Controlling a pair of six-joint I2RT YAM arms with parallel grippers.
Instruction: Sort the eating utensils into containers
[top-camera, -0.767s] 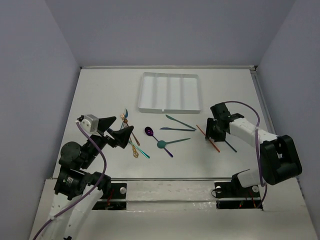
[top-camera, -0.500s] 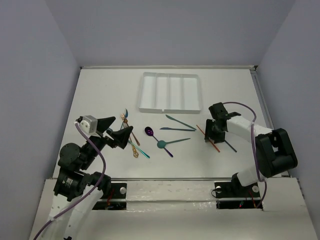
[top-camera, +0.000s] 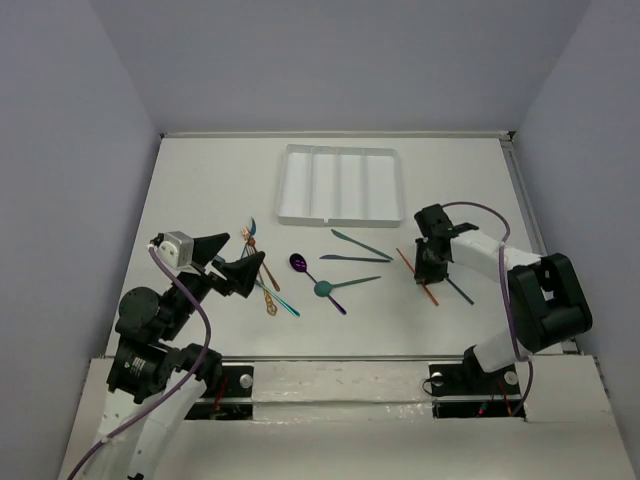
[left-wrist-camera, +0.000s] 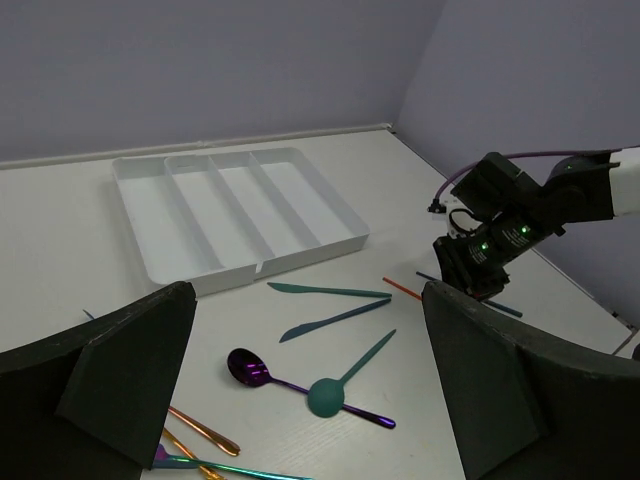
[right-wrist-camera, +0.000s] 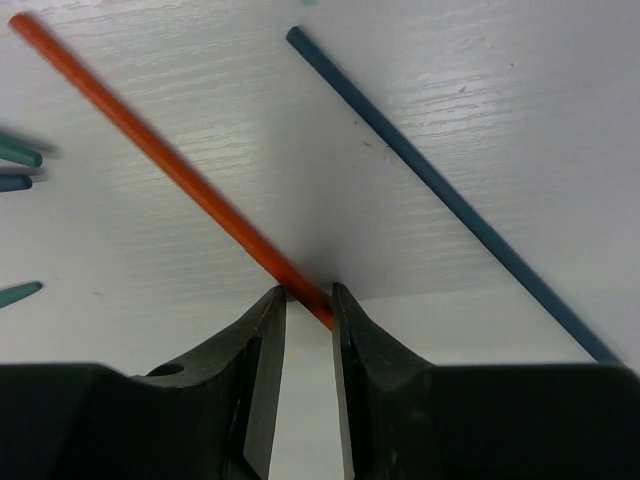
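Right gripper: I am seeing it lowered onto the worktop, its fingers drawn close and pinching the orange stick near its middle.
Orange stick: it is lying flat on the worktop, running slantwise between the fingers, right of the tray's near corner.
Dark blue stick: it is lying just beside the orange one, apart from it and outside the fingers.
Left gripper: I am holding it above the worktop with its fingers spread wide, gripping nothing.
Forks: gold and blue pieces are lying in a small heap just under and beside the left gripper.
Spoons: the purple spoon and teal spoon are crossing handles mid-worktop.
Teal knives: two are lying near each other between the spoons and the tray.
Tray: I am seeing it at the far middle of the worktop, four long compartments side by side, well apart from both grippers.
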